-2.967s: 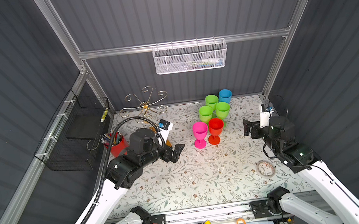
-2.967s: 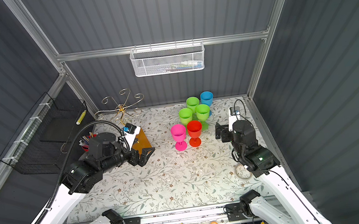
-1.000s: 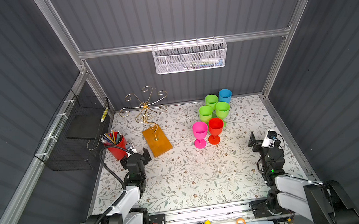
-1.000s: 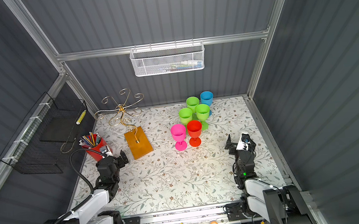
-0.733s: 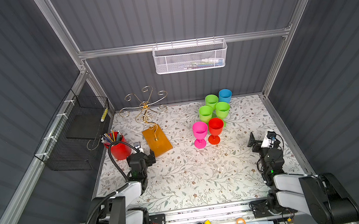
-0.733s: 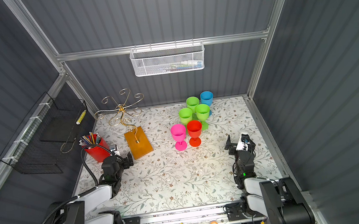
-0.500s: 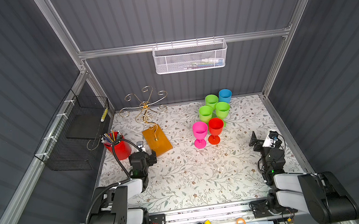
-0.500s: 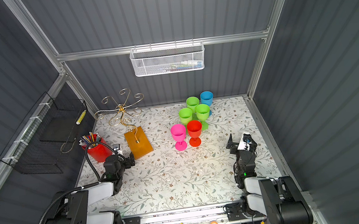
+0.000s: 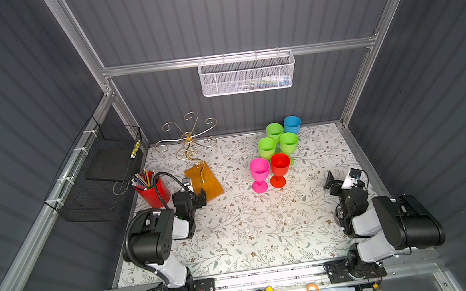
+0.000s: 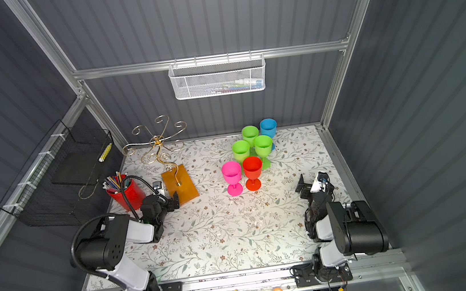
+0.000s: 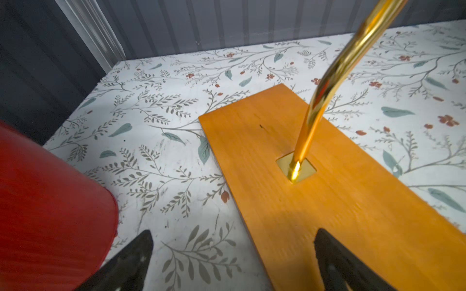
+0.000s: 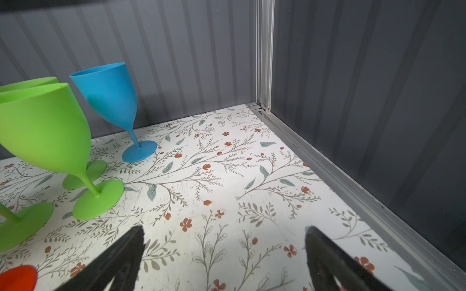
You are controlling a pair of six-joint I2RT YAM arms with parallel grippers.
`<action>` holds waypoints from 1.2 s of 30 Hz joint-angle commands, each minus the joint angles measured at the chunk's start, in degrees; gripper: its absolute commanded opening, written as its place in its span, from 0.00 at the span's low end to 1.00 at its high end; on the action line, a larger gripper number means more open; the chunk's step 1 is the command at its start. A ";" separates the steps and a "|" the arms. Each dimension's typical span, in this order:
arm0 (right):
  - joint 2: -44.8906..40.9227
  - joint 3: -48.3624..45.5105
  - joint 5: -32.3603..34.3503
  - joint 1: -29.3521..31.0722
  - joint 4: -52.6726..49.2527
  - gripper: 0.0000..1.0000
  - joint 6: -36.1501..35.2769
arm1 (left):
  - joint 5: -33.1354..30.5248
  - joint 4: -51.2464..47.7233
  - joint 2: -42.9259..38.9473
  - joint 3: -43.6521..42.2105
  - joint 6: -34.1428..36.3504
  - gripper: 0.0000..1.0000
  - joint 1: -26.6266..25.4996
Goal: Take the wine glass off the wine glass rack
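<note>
Both the left gripper (image 11: 233, 234) and the right gripper (image 12: 224, 231) sit low at the front, jaws spread wide, holding nothing. One left fingertip (image 11: 335, 254) hangs over the near end of the wine glass rack (image 9: 207, 183), its wooden base beside a red pencil cup (image 9: 153, 194). The right gripper faces the floral table (image 9: 250, 233). Farther back, six coloured wine glasses (image 9: 259, 169) stand grouped on it; a white mesh basket (image 9: 247, 74) hangs on the back wall.

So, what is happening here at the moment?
Nothing is being handled right now. Both arms are folded low at the front of the table, the left gripper and the right gripper open and empty. The wine glass rack has no glass on its hooks; six coloured wine glasses stand upright on the table, apart from it.
</note>
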 commanded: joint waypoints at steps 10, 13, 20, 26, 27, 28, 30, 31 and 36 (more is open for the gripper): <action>-2.72 11.90 -10.01 -1.71 -21.98 0.99 -0.06 | 1.47 -6.10 0.97 6.56 -2.67 1.00 2.96; -2.48 14.15 -10.33 -0.92 -25.26 0.99 -1.19 | 1.53 -6.13 0.92 6.56 -2.67 1.00 2.96; -2.72 13.82 -9.88 -0.68 -24.88 0.99 -1.38 | 1.42 -5.87 0.97 6.40 -2.65 1.00 2.96; -2.72 13.83 -10.49 -0.58 -24.86 0.99 -1.63 | 1.37 -5.55 0.88 6.21 -2.67 1.00 2.97; -2.72 13.87 -10.43 -0.60 -24.91 0.99 -1.65 | 1.37 -5.55 0.88 6.21 -2.67 1.00 2.96; -2.72 13.87 -10.47 -0.55 -24.95 0.99 -1.65 | 1.40 -5.56 0.88 6.23 -2.67 1.00 2.96; -2.63 13.94 -10.38 -0.60 -25.09 0.99 -1.62 | 1.44 -5.52 0.88 6.20 -2.67 1.00 3.01; -2.64 14.05 -10.30 -0.52 -25.13 0.99 -1.75 | 1.36 -5.52 0.88 6.21 -2.71 1.00 2.96; -2.72 13.96 -10.29 -0.52 -25.00 0.99 -1.71 | 1.44 -5.57 0.88 6.21 -2.67 1.00 2.96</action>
